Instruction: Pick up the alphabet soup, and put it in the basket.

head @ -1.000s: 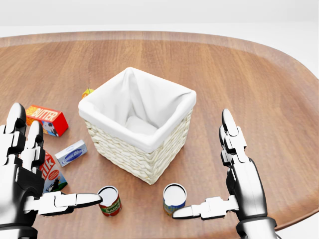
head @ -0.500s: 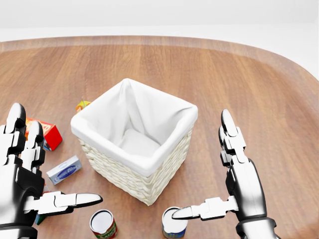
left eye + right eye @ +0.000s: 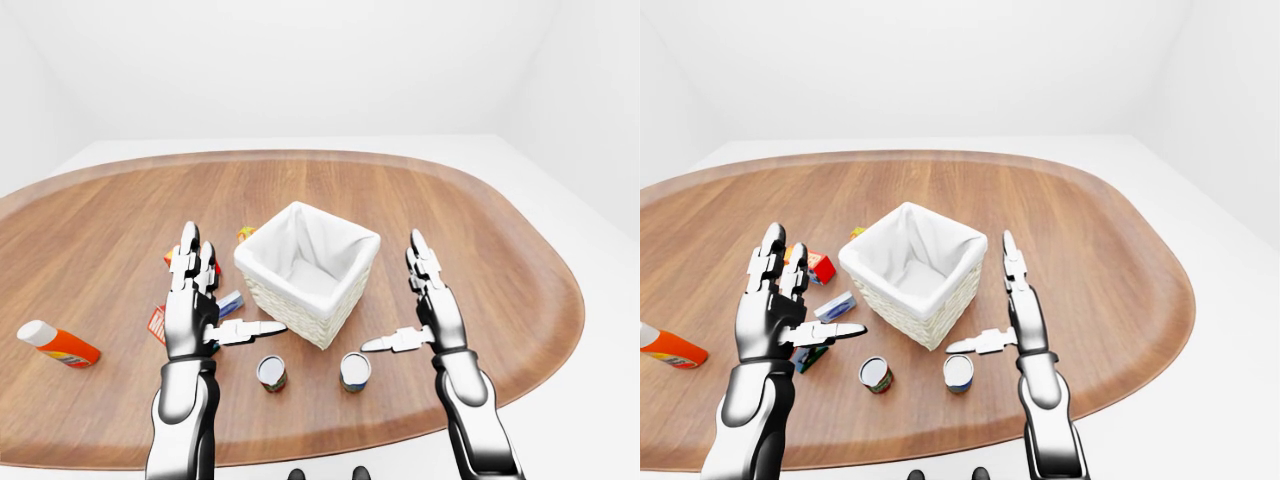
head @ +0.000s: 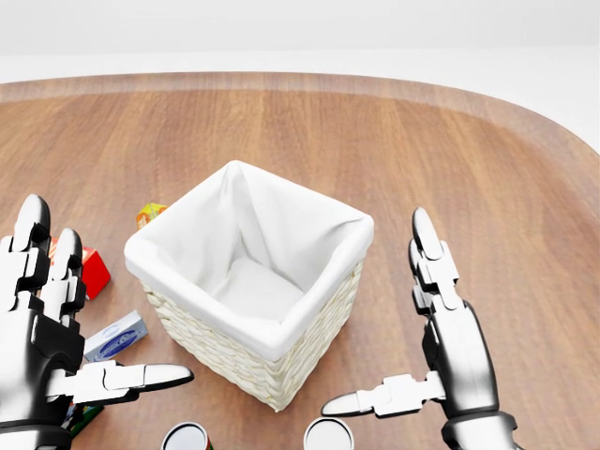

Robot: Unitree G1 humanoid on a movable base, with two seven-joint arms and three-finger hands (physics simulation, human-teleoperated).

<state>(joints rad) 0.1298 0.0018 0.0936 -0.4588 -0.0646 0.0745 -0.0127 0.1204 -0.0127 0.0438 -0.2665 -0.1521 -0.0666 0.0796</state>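
Note:
The alphabet soup can [image 3: 355,371] stands upright on the wooden table, the right one of two cans; in the head view only its lid [image 4: 328,436] shows at the bottom edge. The white-lined wicker basket [image 4: 314,309] stands just above the cans, empty. My right hand [image 3: 405,305] is open, with its thumb tip just above the soup can, not touching it. My left hand [image 3: 215,300] is open to the left of the basket and holds nothing.
A red-labelled can [image 3: 271,373] stands left of the soup. Left of the basket lie a red butter box [image 4: 91,269], a blue-white box [image 4: 114,336], a milk carton [image 3: 806,356] and a small yellow item [image 4: 148,214]. An orange bottle [image 3: 55,343] lies far left.
The whole head view has shifted: the basket, the cans and the boxes slid down the picture, with the cans now at the bottom edge. Both hands stay open, in the same place in view.

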